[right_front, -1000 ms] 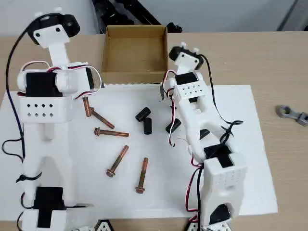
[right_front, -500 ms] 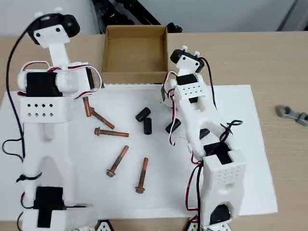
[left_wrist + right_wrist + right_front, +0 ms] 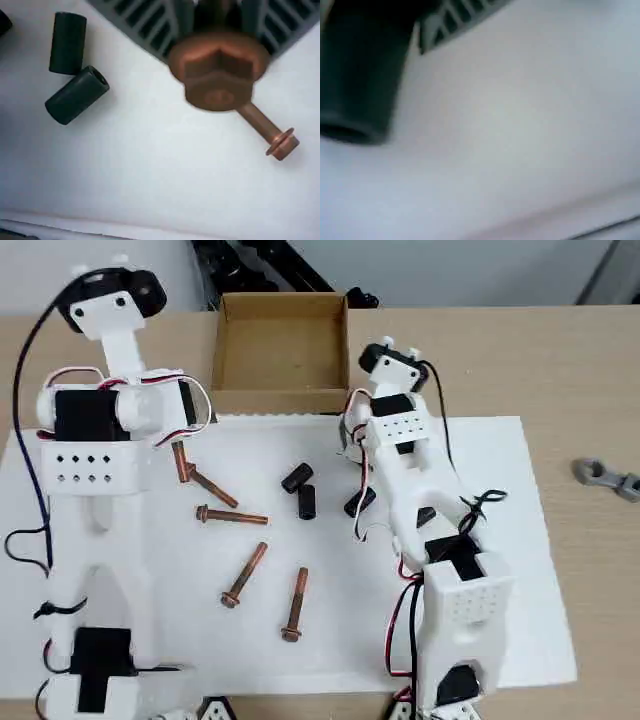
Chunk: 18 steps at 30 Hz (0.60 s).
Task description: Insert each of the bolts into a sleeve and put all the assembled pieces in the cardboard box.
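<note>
The left fingers [image 3: 135,25] are clamped on a copper bolt [image 3: 217,70]. Its hexagonal head faces the wrist camera and its shank runs up between them. Just beside their tips a second bolt [image 3: 270,132] lies flat on the white sheet [image 3: 160,200]. Off to one side of these fingers lie a loose sleeve [image 3: 67,42] and a neighbour sleeve [image 3: 77,95], both black, their ends nearly touching.

The right fingers [image 3: 450,22] are closed on a black sleeve [image 3: 360,75], whose open end points down toward the sheet.

From above, the held bolt hangs under the left arm. A third bolt [image 3: 232,515], a fourth bolt [image 3: 244,574] and a fifth bolt [image 3: 294,605] are scattered on the sheet, nearer the arm bases than the left fingers are. Another sleeve [image 3: 360,501] lies close beside the right arm.

The cardboard box [image 3: 283,400] stands on the table [image 3: 560,360] beyond both pairs of fingers, at the sheet's far edge. A metal wrench [image 3: 605,475] rests on the table, well apart from the right fingers.
</note>
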Tool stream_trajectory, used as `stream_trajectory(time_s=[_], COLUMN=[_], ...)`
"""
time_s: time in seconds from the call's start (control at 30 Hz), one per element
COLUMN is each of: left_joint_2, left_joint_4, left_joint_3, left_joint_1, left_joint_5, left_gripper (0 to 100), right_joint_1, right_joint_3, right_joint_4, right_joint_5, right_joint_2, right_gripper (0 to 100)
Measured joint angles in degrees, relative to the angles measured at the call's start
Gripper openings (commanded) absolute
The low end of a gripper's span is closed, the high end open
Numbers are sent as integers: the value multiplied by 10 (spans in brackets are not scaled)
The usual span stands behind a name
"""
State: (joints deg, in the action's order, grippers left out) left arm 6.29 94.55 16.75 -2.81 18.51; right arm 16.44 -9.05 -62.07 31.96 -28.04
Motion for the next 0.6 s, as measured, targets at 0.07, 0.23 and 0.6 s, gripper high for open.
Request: stream_trajectory(time_s=[0.07, 0.23, 0.6], left_joint_2=[0, 0, 0], left_joint_4=[0, 0, 0], left_joint_3=[0, 0, 0], left_joint_1=[0, 0, 0], left_joint_5=[0, 0, 0], left_gripper=[6, 6, 6], right_joint_1=[0, -3, -2], right_joint_3=[0, 0, -11], right_joint_4=[0, 0, -46], right_joint_5=[-1, -1, -24], right_joint_2=[0, 0, 16], right_gripper=[20, 17, 17])
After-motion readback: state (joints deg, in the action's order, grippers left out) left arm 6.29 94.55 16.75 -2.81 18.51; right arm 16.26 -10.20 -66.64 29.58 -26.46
